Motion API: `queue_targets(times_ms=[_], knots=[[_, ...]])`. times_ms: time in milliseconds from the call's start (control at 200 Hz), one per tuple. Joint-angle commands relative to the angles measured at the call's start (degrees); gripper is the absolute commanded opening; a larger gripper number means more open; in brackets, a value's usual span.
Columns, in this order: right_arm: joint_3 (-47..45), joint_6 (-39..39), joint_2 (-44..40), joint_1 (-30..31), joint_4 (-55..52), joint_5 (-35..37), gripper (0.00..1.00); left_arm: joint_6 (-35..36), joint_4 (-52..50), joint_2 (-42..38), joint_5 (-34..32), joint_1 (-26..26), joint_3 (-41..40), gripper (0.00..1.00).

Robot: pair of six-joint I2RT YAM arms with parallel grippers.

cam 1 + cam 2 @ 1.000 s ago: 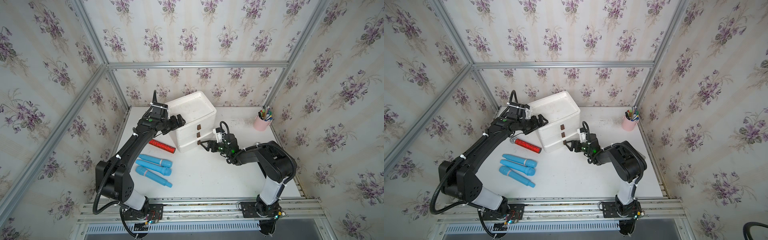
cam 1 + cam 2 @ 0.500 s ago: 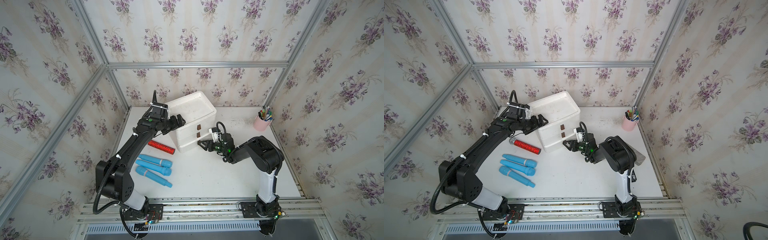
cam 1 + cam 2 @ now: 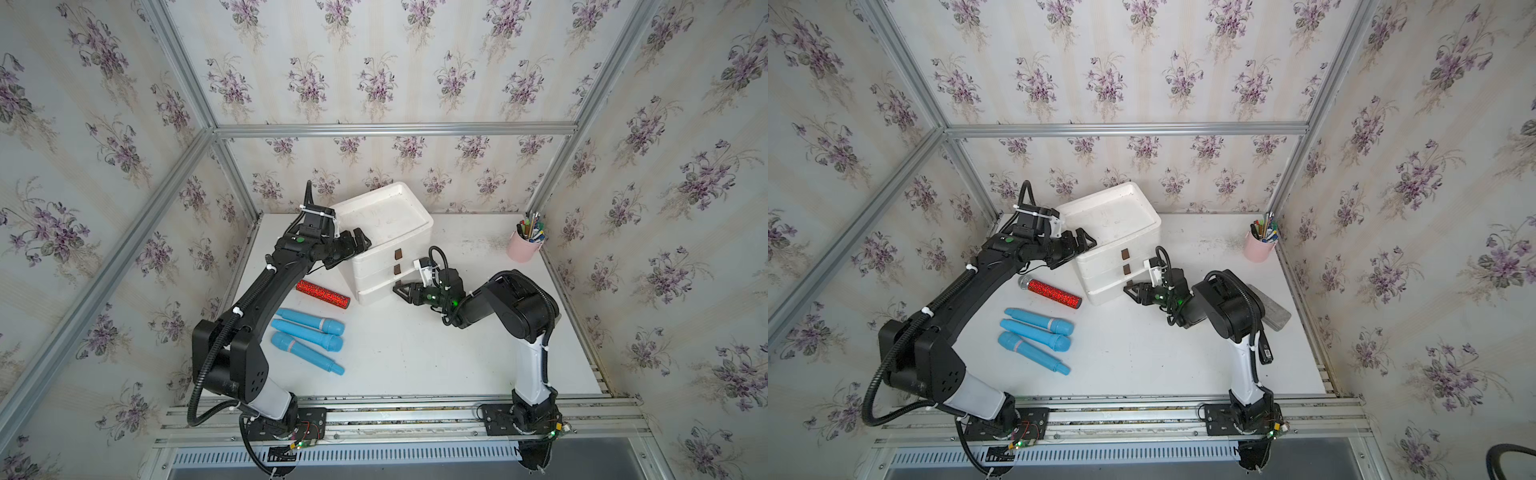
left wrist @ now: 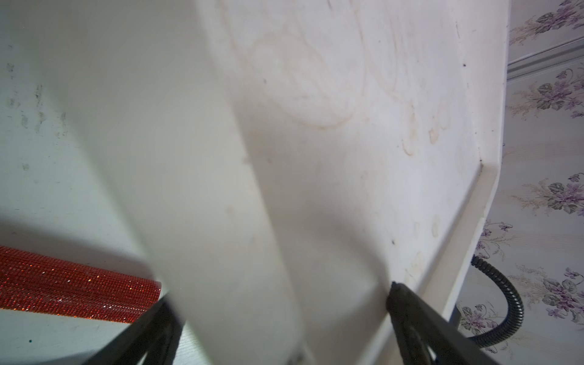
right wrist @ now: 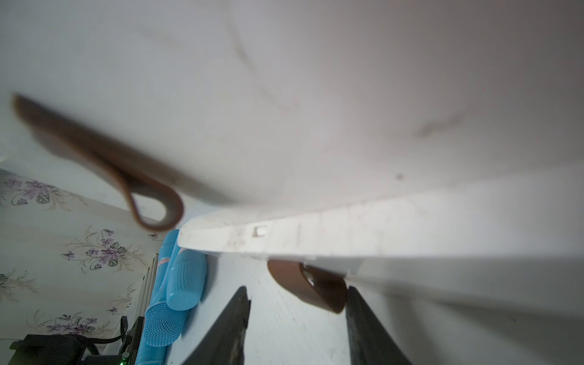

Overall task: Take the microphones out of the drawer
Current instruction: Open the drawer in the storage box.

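Note:
The white three-drawer unit (image 3: 386, 216) (image 3: 1113, 216) stands at the back of the table with all drawers closed, so the microphone in the drawer is hidden. My right gripper (image 3: 397, 286) (image 3: 1127, 289) (image 5: 297, 292) is low at the bottom drawer's front. Its jaws are partly open around the brown loop handle (image 5: 309, 287): one finger touches the handle and the other is a gap away. My left gripper (image 3: 361, 243) (image 3: 1086, 241) (image 4: 278, 297) is open and straddles the unit's upper left rim (image 4: 221, 221).
A red glitter microphone (image 3: 322, 294) (image 3: 1054, 294) (image 4: 72, 287) lies on the table left of the unit. Three blue microphones (image 3: 309, 326) (image 3: 1038, 326) (image 5: 177, 278) lie in front of it. A pink pen cup (image 3: 524, 251) stands at the back right. A grey block (image 3: 1268, 307) lies behind the right arm.
The right gripper has moved in to the bottom drawer's handle and its jaws have narrowed around it. The left arm has not moved.

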Motion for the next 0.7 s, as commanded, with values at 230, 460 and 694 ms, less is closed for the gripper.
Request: queue_targets(times_ms=[230, 460, 694], knots=[[1.67, 2.26, 1.21, 0.41, 4.29, -1.07, 0.34, 1.85, -10.00, 1.00, -2.81, 0.28, -0.95, 0.99], [2.82, 2.28, 2.31, 0.43, 3.25, -0.33, 0.20, 1.78, -10.03, 0.77, -2.80, 0.38, -1.24, 0.99], [1.14, 1.68, 0.65, 0.43, 2.14, 0.79, 0.02, 1.62, -10.01, 0.30, -3.15, 0.73, -1.82, 0.99]])
